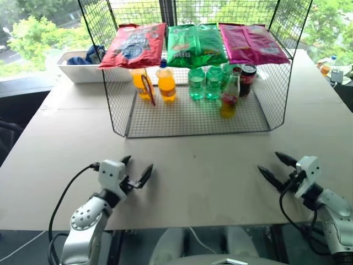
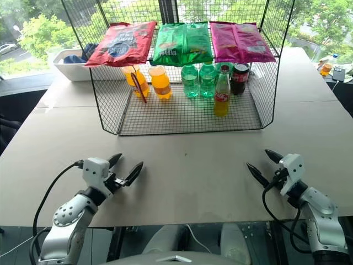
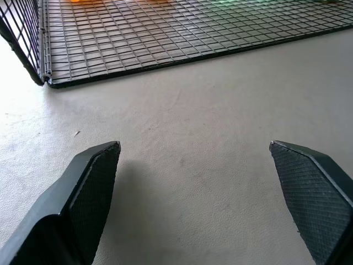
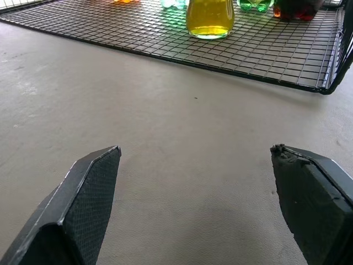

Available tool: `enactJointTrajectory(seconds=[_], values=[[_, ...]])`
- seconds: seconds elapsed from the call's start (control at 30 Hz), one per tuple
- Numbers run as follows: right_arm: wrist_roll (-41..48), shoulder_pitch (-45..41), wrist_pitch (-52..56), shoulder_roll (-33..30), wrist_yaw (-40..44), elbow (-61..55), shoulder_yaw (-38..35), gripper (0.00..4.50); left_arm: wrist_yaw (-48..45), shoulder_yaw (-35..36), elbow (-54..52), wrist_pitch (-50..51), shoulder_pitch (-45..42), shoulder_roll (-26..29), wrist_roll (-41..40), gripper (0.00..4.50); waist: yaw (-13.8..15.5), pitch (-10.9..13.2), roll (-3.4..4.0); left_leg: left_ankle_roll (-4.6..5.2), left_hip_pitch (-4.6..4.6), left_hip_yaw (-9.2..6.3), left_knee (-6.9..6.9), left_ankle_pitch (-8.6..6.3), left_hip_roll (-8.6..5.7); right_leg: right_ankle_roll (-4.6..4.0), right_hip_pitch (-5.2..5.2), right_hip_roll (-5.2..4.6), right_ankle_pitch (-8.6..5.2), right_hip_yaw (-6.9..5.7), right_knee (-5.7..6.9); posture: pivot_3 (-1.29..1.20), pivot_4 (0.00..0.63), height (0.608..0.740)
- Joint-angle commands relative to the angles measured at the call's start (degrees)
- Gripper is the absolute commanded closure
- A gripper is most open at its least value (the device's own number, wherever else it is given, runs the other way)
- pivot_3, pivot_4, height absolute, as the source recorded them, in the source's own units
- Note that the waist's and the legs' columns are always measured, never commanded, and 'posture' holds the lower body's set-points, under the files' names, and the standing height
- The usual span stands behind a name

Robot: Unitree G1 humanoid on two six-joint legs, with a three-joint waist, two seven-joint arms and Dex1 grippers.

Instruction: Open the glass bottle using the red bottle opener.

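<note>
"Where's the glass bottle (image 2: 222, 95)?"

"On the wire shelf (image 2: 187, 118), front right. It's smooth and breakable. Hold its fat middle."

"The red bottle opener (image 2: 139, 86)?"

"Leaning by the orange bottle (image 2: 160, 82). Left gripper (image 2: 125, 169) and right gripper (image 2: 264, 165) are both spread wide, holding nothing."

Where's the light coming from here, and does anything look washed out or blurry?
Eye views: daylight from the windows behind the rack, trees outside overexposed. Left wrist view: table bleached near the rack corner. Right wrist view: glass bottle glows backlit.
</note>
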Motion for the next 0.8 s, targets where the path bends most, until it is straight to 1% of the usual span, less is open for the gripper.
enactJointTrajectory(seconds=[0.03,0.2,0.3,0.4,0.6,0.67,0.73,0.8], values=[[-0.07,0.15,-1.46,0.00,-0.31,-0.85,-1.01,0.11,0.37,0.52,0.37,-0.06,-0.82,-0.23,-0.36,0.00,0.00,0.00,0.00,-0.05,0.00,0.00,0.01,0.03,0.00,0.00,0.00,0.00,0.00,-0.01,0.00,0.00,0.150,0.740],[-0.32,-0.04,-1.60,0.01,-0.22,-1.35,-0.66,0.11,0.56,0.90,0.64,-0.61,-2.98,-0.62,-0.76,0.00,0.02,0.01,-0.01,-0.06,0.00,0.00,0.01,0.03,-0.01,0.00,0.00,0.00,0.00,-0.03,0.00,0.00,0.150,0.740],[0.16,-0.53,-0.37,0.13,-0.13,-3.95,0.41,0.11,1.21,0.99,1.24,-0.61,-6.44,-1.28,-1.24,0.00,0.06,0.02,-0.02,-0.08,-0.01,0.00,0.03,0.05,-0.01,0.01,0.00,0.01,0.00,-0.05,0.02,0.00,0.150,0.740],[2.76,-1.42,1.91,0.87,0.77,-9.02,2.38,0.11,2.82,0.42,3.50,-1.08,-11.99,-2.52,-0.70,0.00,0.06,0.03,-0.05,-0.09,-0.01,0.00,0.08,0.06,-0.02,0.01,0.00,0.03,0.01,-0.07,0.07,0.00,0.150,0.740],[8.73,-3.00,10.40,0.18,0.95,-20.52,6.21,0.11,6.52,1.55,7.14,-1.90,-20.65,-5.59,-1.01,0.00,-0.14,0.12,-0.20,-0.12,-0.03,0.01,0.15,0.08,-0.04,0.01,-0.01,0.07,0.01,-0.06,0.18,0.00,0.150,0.740],[11.03,-4.74,13.79,-0.70,1.25,-24.63,7.71,0.11,8.35,2.67,9.08,-2.16,-24.59,-6.05,-1.27,0.00,-0.07,0.18,-0.29,-0.12,-0.05,0.00,0.15,0.08,-0.05,0.01,-0.02,0.07,0.01,-0.06,0.18,0.00,0.150,0.740],[13.14,-6.51,16.65,-1.28,1.08,-27.79,8.68,0.11,9.52,3.65,11.03,-2.38,-27.27,-6.32,-1.66,0.00,0.02,0.24,-0.40,-0.13,-0.08,-0.03,0.21,0.09,-0.05,0.02,-0.04,0.31,0.01,-0.10,0.21,0.00,0.150,0.740],[15.39,-8.70,20.00,-2.04,0.38,-30.82,9.52,0.11,10.50,4.56,12.68,-2.55,-28.94,-6.77,-2.19,0.00,-0.01,0.25,-0.42,-0.13,-0.07,-0.03,0.25,0.09,-0.03,0.02,-0.04,0.33,0.01,-0.09,0.25,0.00,0.150,0.740]])
